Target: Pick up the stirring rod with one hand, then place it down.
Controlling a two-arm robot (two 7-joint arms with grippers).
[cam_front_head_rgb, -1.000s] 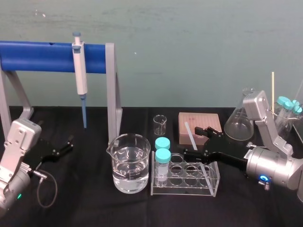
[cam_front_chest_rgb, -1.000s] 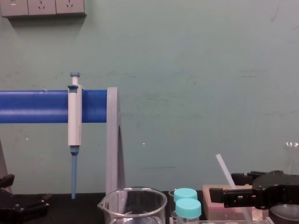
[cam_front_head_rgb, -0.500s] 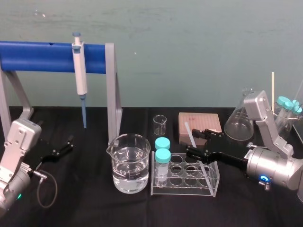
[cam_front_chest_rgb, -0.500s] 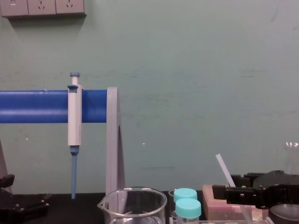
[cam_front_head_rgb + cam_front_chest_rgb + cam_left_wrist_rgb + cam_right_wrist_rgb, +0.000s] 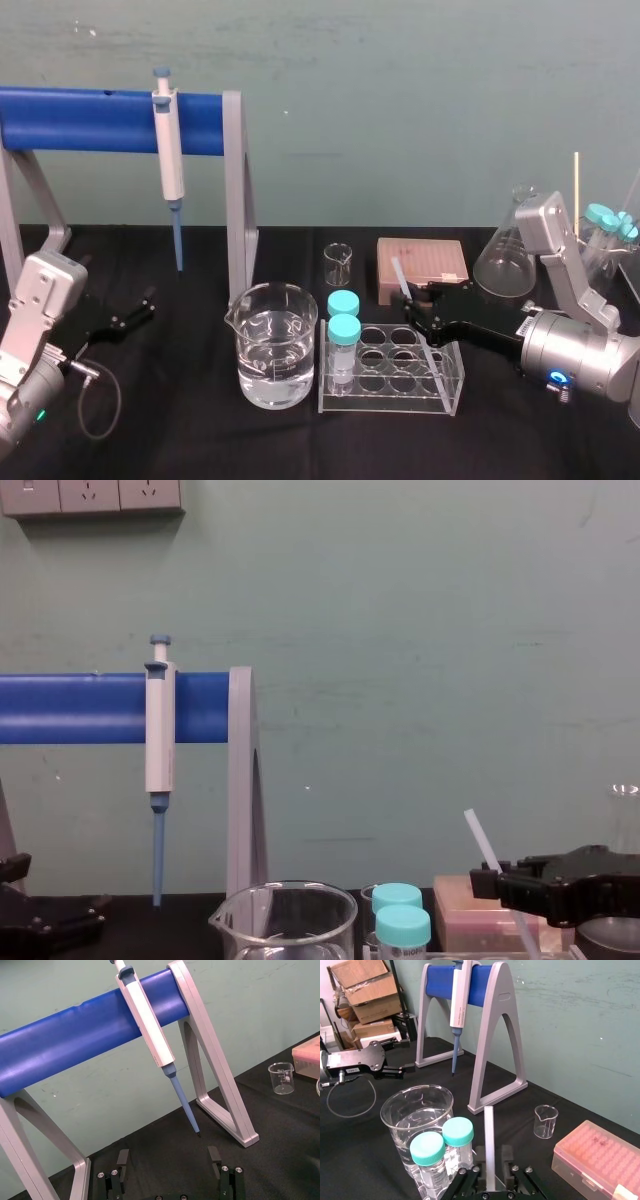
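A black worktop [image 5: 180, 440] carries a grey pipette stand with a blue crossbar [image 5: 100, 120], standing well to the left of a clear plastic tube rack [image 5: 392, 378]. The black right gripper [image 5: 415, 305] reaches in from the right of the rack and hovers just behind its rear edge, its fingers [image 5: 465, 1180] closing around the long, thin translucent white stirring rod [image 5: 490, 1145]. The black left gripper [image 5: 140, 308] rests on the worktop far to the rack's left, fingers [image 5: 123, 1156] apart. A glass beaker of water [image 5: 275, 345] stands just left of the rack. A pink tip box [image 5: 422, 268] sits behind it. The rod is tilted, its upper end leaning left above the rack's rear edge.
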